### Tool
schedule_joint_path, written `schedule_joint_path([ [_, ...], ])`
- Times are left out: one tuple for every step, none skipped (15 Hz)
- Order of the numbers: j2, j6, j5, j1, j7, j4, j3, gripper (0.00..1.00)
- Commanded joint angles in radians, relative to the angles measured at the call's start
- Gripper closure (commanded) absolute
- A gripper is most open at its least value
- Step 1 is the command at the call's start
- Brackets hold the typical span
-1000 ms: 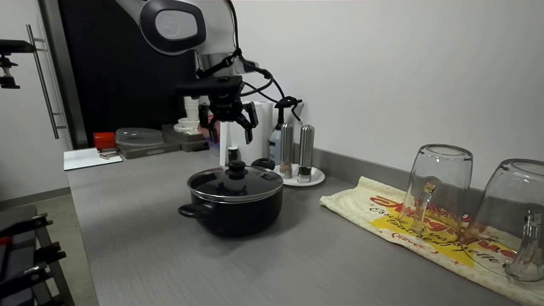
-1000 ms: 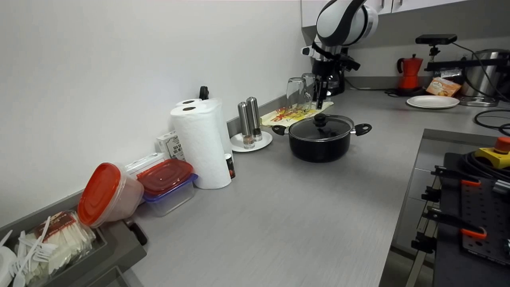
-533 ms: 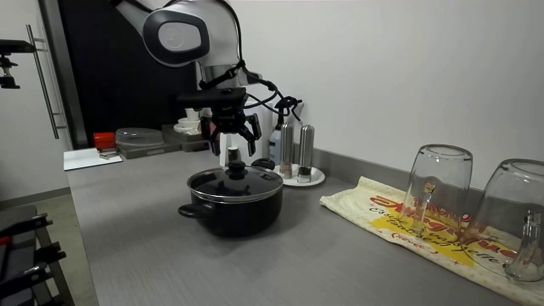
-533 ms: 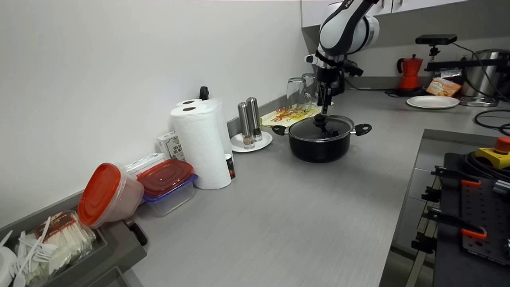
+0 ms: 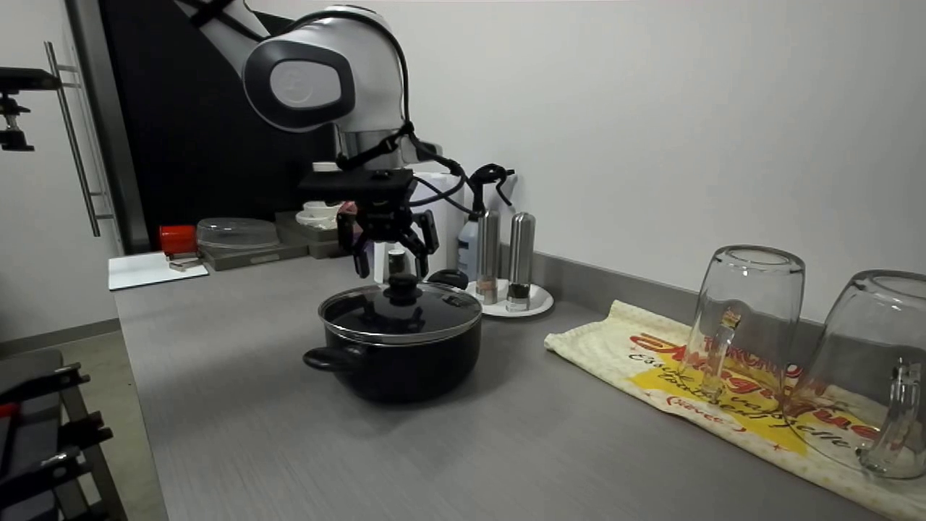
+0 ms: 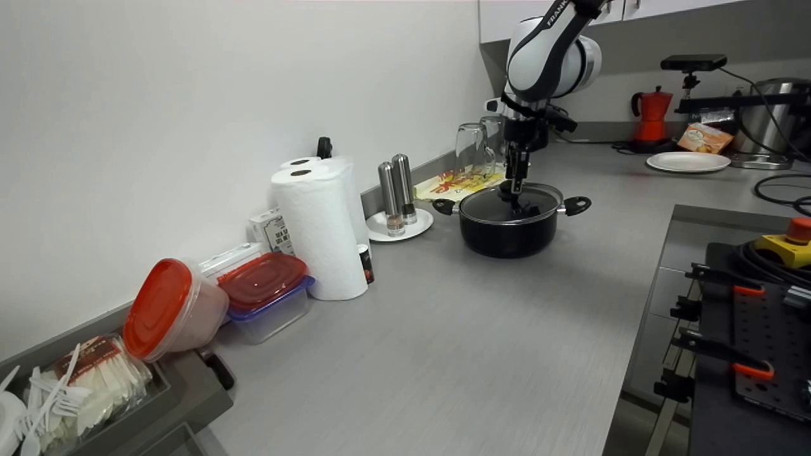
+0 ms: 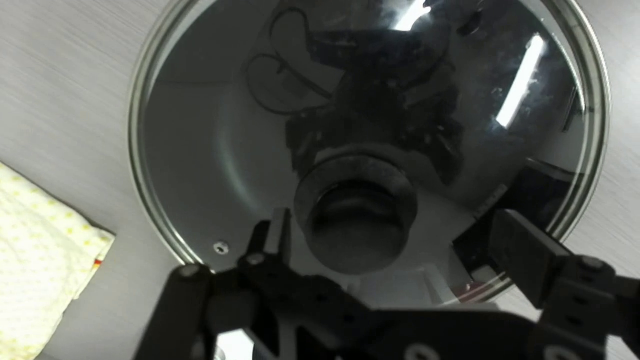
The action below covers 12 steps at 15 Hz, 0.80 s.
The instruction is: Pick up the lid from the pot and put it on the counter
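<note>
Lower than in the earlier frame, claw (image 5: 391, 267) hangs spread and unladen; lid (image 7: 370, 120) sits beneath it on pot (image 6: 509, 239), knob (image 7: 356, 229) nearer one finger (image 7: 275, 236), so off-centre closing could shove the lid askew.

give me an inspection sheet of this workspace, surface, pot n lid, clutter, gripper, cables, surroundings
Surface: grey counter, brushed look, running along the wall.
Pot: black, two-handled, upright on the counter.
Lid: glass, metal-rimmed, on the pot, black knob on top.
Clutter: two mills on a white plate; glass mugs on a printed tea towel; paper towel rolls; lidded plastic containers.
Gripper: open, over the lid; knob appears between the jaws in the wrist view, contact unclear.
Cables: black cable looped near the gripper; coiled cable by the emergency stop.
Surroundings: overhead cabinets, red moka pot.
</note>
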Motion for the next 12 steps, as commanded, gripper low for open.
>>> schedule_joint_path([
  [0.008,0.044,-0.022,-0.015,0.023,-0.019,0.025,0.00],
  [0.010,0.047,-0.022,-0.017,0.022,-0.021,0.027,0.00],
  [0.010,0.054,-0.022,-0.019,0.018,-0.023,0.029,0.25],
  [0.010,0.060,-0.024,-0.020,0.016,-0.024,0.029,0.28],
  [0.009,0.067,-0.025,-0.023,0.015,-0.024,0.029,0.34],
  [0.009,0.073,-0.025,-0.026,0.015,-0.025,0.029,0.42],
  [0.009,0.077,-0.025,-0.029,0.015,-0.025,0.029,0.50],
  [0.008,0.080,-0.025,-0.032,0.015,-0.026,0.029,0.57],
  [0.007,0.083,-0.025,-0.034,0.015,-0.026,0.029,0.66],
  [0.007,0.085,-0.025,-0.037,0.015,-0.025,0.029,0.72],
  [0.006,0.084,-0.024,-0.038,0.016,-0.025,0.031,0.75],
  [0.006,0.083,-0.022,-0.039,0.016,-0.024,0.032,0.75],
])
